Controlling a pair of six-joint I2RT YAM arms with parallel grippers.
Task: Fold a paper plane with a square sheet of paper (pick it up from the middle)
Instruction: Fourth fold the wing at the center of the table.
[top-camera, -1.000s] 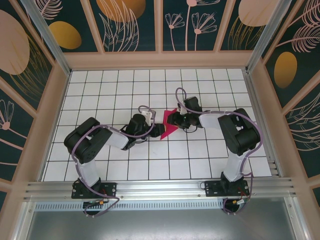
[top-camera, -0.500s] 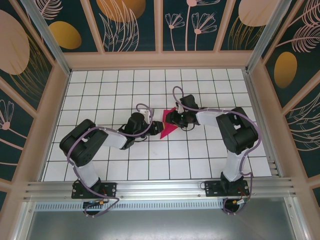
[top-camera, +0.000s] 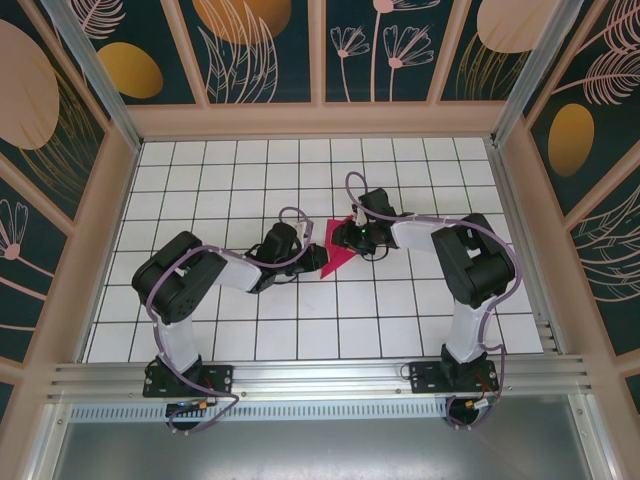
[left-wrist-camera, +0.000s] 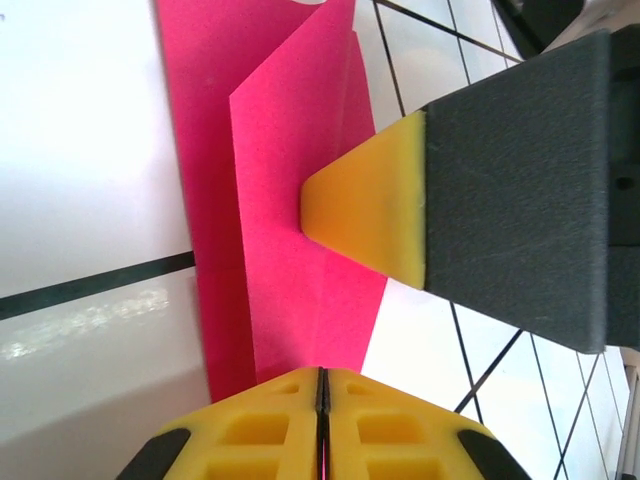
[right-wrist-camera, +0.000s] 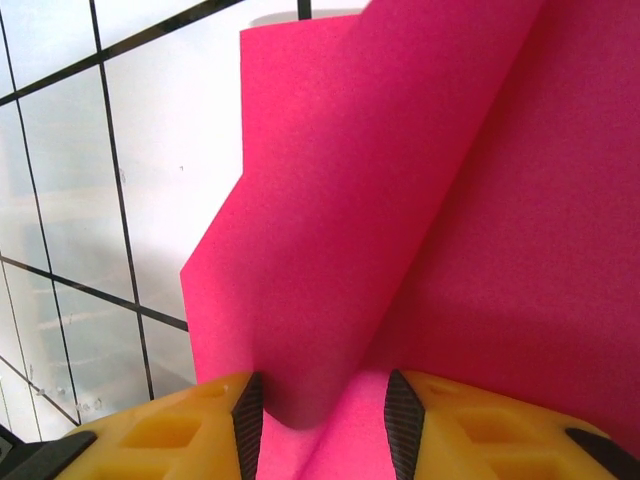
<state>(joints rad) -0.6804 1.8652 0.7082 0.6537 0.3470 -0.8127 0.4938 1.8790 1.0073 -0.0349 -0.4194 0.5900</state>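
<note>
Partly folded magenta-pink paper sheet (top-camera: 336, 262) sits pretty much dead centre of the top view on the white gridded tabletop (top-camera: 400, 330). Left gripper (left-wrist-camera: 320, 400), bottom of its wrist view, is clamped tight on the sheet's edge. Right gripper (right-wrist-camera: 320, 405) has its yellow pads (right-wrist-camera: 180, 430) a narrow gap apart, with a curled-up layer of the paper between them.

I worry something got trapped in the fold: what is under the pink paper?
White gridded table shows beside the pink paper and runs under its edges. Whatever lies beneath the folded layers is covered; it cannot be seen.
</note>
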